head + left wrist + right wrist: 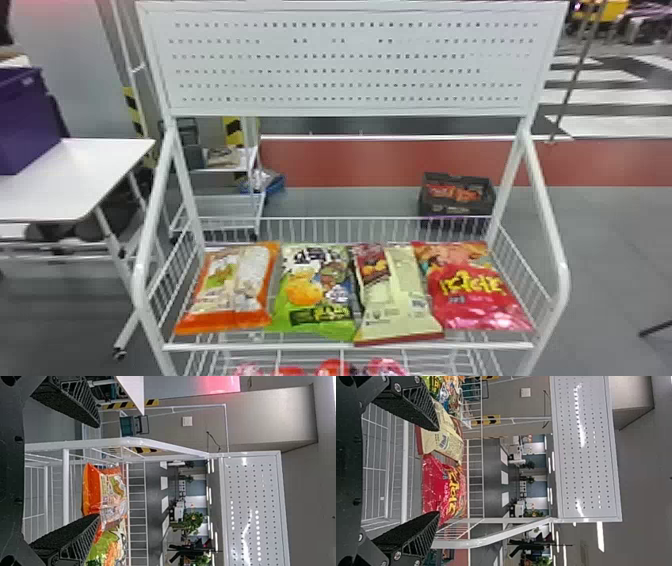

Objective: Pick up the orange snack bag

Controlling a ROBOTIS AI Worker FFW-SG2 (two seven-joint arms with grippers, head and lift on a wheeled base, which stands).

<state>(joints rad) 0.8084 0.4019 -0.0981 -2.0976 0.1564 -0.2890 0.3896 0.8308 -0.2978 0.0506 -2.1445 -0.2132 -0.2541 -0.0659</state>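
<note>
Ahead of the left hand (98,471) and the right hand (438,471) is the upper wire basket (345,346) of a white rack, holding 4 snack bags side by side. The orange snack bag (259,318) lies in the basket ahead of the left hand, at the basket's left end, its orange lower edge towards the front rail. Next to it, going towards the right hand's side, come the green bag (285,320), then the cream bag (400,322) with a dark red bottom edge, then the red bag (475,305) at the right end, ahead of the right hand. Below them, a lower wire tier (210,361) holds red and pink packs (335,369). Farther off, beyond the right hand and behind the rack, a black crate (440,204) on the floor contains red-orange packs (452,192). Out to the left of the left hand, a purple box (25,120) stands on a white table (110,160).

The left hand points forward at the rack, its 2 fingers spread wide with nothing gripped; the orange snack bag is seen past the gap, apart from the fingertips. The right hand also points forward, 2 fingers wide apart and holding nothing, the red bag seen beyond its gap.
</note>
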